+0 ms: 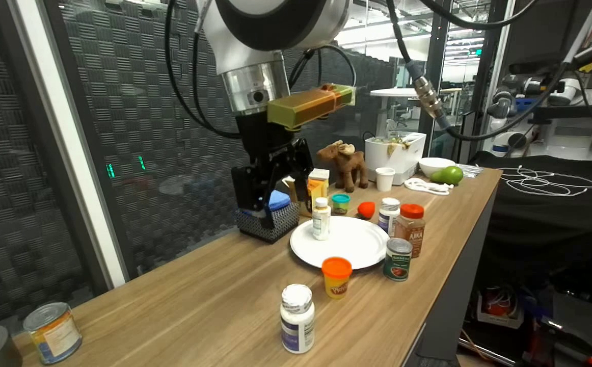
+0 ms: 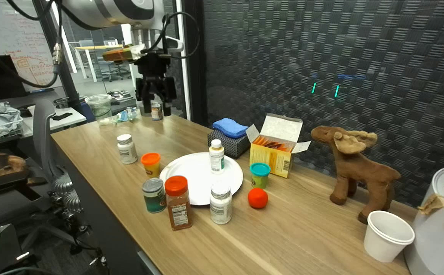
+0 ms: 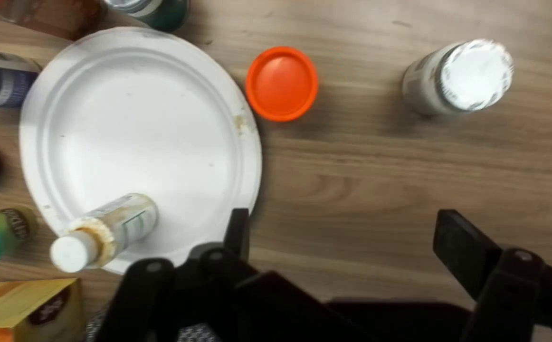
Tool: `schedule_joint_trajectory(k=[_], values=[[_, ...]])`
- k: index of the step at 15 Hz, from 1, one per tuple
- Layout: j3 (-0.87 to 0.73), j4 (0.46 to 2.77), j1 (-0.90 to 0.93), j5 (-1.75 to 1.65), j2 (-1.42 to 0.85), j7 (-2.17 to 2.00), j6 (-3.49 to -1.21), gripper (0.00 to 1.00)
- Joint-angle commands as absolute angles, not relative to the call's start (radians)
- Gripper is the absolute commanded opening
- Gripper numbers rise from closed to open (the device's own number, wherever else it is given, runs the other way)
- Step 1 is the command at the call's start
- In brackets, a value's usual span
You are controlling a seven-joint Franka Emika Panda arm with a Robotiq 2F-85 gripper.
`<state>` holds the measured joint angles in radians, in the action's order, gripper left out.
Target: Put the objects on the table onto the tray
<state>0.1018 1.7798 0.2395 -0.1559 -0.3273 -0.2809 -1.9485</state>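
Nearest in an exterior view, a white pill bottle (image 1: pixel 297 323) stands on the table (image 1: pixel 199 316), probably light, stiff and slick, best gripped round its body. Farther and left, the claw (image 1: pixel 285 210) hangs wide, empty. Beyond, an orange-lidded tub (image 1: pixel 337 278) stands beside the tray (image 1: pixel 357 244) bearing another bottle (image 1: pixel 321 223).

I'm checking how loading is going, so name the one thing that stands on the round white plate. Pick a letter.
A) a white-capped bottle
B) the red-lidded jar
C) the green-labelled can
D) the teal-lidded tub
A: both exterior views show a white-capped bottle standing upright on the round white plate, and in the wrist view its base lies inside the plate's edge.
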Motion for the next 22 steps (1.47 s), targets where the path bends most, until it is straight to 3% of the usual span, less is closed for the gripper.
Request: schedule_joint_trajectory(k=[1, 10, 22], values=[[0.152, 1.879, 0.253, -0.138, -0.267, -0.195, -1.978, 1.0], [0.207, 2.019, 0.235, -0.007, -0.207, 0.031, -2.022, 1.0], [0.211, 2.029, 0.246, -0.009, -0.255, 0.068, -2.081, 1.0]])
